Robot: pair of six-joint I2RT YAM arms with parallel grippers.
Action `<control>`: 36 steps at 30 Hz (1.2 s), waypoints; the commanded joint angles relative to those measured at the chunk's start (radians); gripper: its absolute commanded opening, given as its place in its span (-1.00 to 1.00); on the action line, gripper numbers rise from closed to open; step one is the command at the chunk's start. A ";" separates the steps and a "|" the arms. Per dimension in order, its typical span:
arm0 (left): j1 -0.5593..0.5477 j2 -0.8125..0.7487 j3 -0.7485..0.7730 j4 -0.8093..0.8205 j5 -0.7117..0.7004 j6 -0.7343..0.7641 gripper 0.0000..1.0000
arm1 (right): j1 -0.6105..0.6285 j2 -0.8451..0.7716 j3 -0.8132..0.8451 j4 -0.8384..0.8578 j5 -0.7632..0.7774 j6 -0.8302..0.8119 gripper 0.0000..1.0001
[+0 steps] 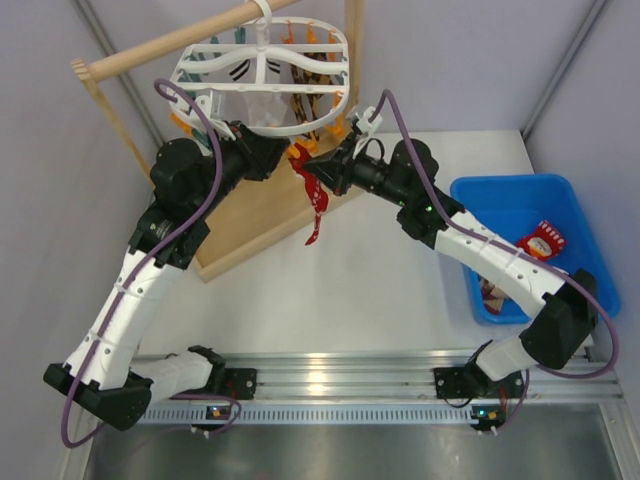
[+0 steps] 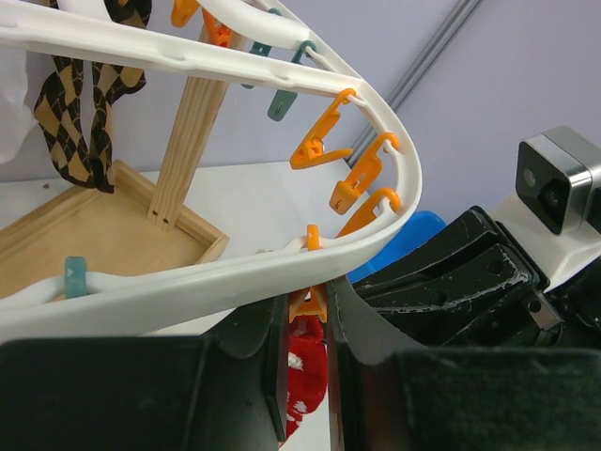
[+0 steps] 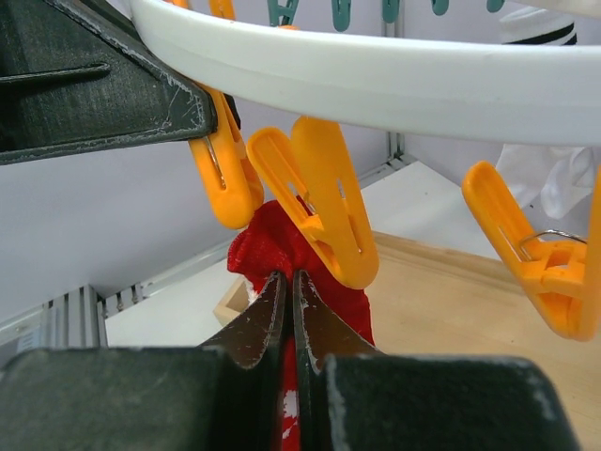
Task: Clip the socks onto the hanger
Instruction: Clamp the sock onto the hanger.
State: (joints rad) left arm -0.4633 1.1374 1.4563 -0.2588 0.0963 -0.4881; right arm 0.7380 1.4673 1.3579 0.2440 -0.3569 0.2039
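A: Grip status?
B: Right gripper (image 3: pixel 288 303) is pressed together on the red fabric sock with white flecks (image 3: pixel 263 246), cuff raised just under the near rim of the white plastic oval hanger (image 3: pixel 376 75). Left gripper (image 2: pixel 307 318) pinches an orange plastic clip (image 2: pixel 308 303) dangling from that rim. Cannot tell whether the cuff sits inside the clip's mouth.
A: Risks?
B: If the clip is let go too soon, it would snap shut empty. If the right releases first, the sock drops onto the wooden rod-and-tray rack (image 1: pixel 255 230) below the hanger. The hanger hangs by its hook, so a push likely sways it.
A: Obstructions?
B: A second orange clip (image 3: pixel 319 202) just beside the pinched one crowds the cuff. Brown argyle sock (image 2: pixel 84 113) hangs from the hanger's opposite side. Blue plastic bin (image 1: pixel 510 180) sits well apart, right of the hanger, with spare socks (image 1: pixel 545 240) inside.
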 commanded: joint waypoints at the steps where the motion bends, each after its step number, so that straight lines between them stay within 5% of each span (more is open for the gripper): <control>1: 0.012 -0.007 0.001 0.024 -0.036 0.022 -1.00 | 0.021 -0.028 0.027 0.037 0.016 -0.009 -1.00; 36: 0.014 0.012 0.009 -0.005 -0.058 0.014 -1.00 | 0.041 -0.016 0.090 0.087 -0.030 0.034 -1.00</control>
State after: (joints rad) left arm -0.4606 1.1378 1.4563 -0.2916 0.0628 -0.4706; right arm 0.7601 1.4670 1.3792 0.2577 -0.3767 0.2249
